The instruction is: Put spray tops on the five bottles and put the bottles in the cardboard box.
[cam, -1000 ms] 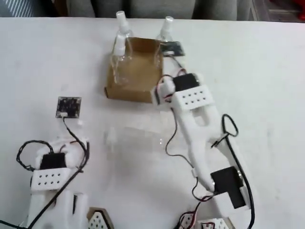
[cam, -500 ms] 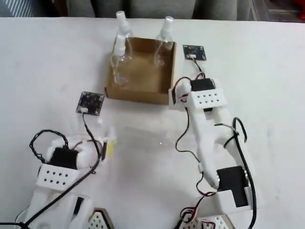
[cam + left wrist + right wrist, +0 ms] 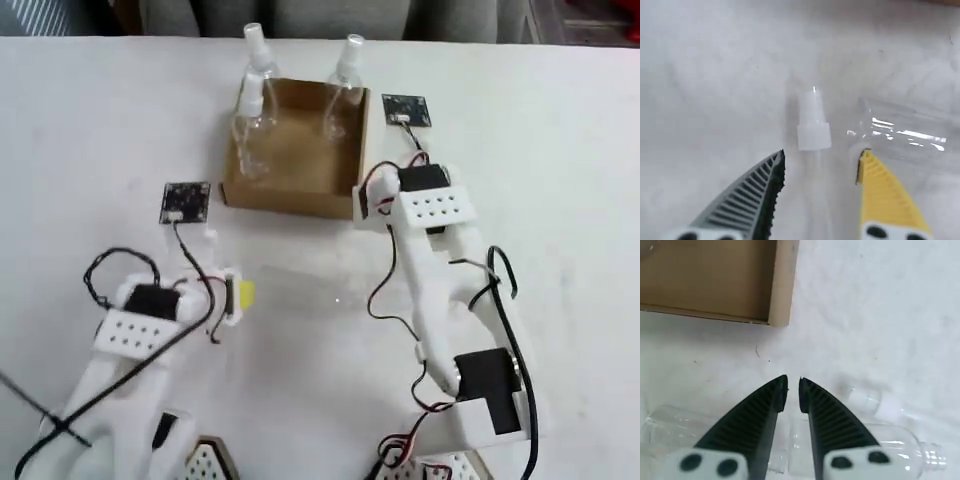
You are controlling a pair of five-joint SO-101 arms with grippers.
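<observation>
Spray top lay flat, nozzle pointing away from left gripper, whose fingers stood wide apart, empty. Right gripper fingers all but together, empty.

Left claw agape, right claw nearly closed.

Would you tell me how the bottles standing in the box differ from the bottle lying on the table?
The boxed bottles stand upright in the box; the loose bottle lies on its side. The boxed bottles wear spray tops; the loose bottle's threaded neck is bare, with a loose top lying beside it. Both kinds are clear plastic.
</observation>
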